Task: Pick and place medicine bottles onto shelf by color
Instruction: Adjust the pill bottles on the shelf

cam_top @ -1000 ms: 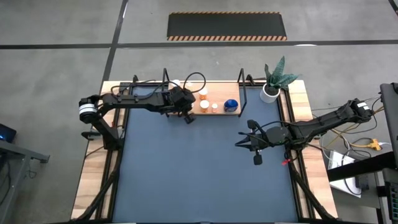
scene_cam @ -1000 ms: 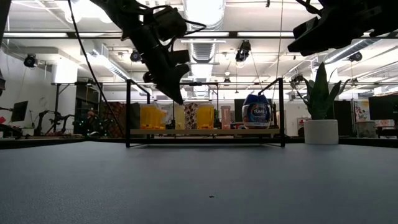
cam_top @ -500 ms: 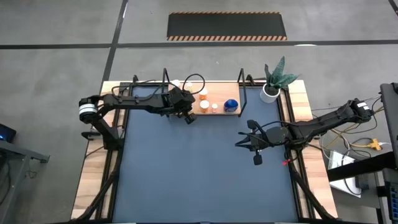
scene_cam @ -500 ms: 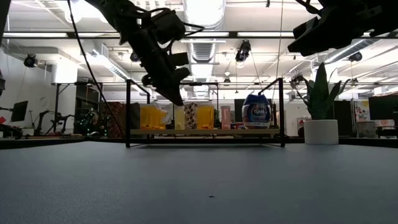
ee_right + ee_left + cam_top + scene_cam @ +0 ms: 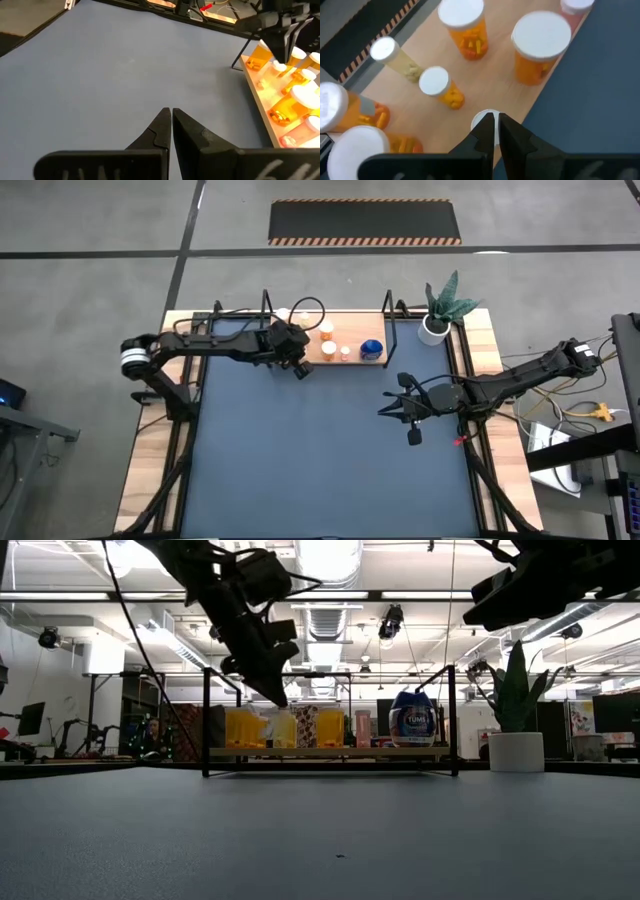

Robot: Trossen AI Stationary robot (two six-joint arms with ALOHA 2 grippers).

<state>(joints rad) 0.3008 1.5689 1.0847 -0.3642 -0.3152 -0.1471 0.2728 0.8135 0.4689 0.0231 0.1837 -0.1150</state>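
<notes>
High view first: my left hand [image 5: 297, 368] hangs over the near edge of the flat light-wood shelf with black wire ends [image 5: 352, 360], which lies at twelve o'clock on the dark-blue mat covering the surface [image 5: 320, 460]. My right hand [image 5: 412, 420] waits over the mat toward three o'clock, fingers pressed together and holding nothing. From the left wrist view my left fingers [image 5: 485, 131] are drawn almost together with only a thin slit between them, nothing clamped, and a small white cap [image 5: 481, 119] shows just beyond their tips, on the board near its edge. Around it stand the orange-bodied, white-capped medicine bottles [image 5: 540, 47], with a smaller one [image 5: 441, 89] close beside the cap; in the low view the blue bottle [image 5: 411, 722] stands apart toward the board's three o'clock end. I judge the bottles are already on the shelf, so the step in hand is drawing my left hand clear. To do that well I would rise straight up before moving sideways, because the neighbours are packed near my fingertips and a sideways sweep could tip the small ones. I would keep the fingers narrow as they are, so they slip out between caps, and head back toward six o'clock over bare mat. I cannot tell whether the small cap's bottle stands fully on the board, so I would lift slowly.
</notes>
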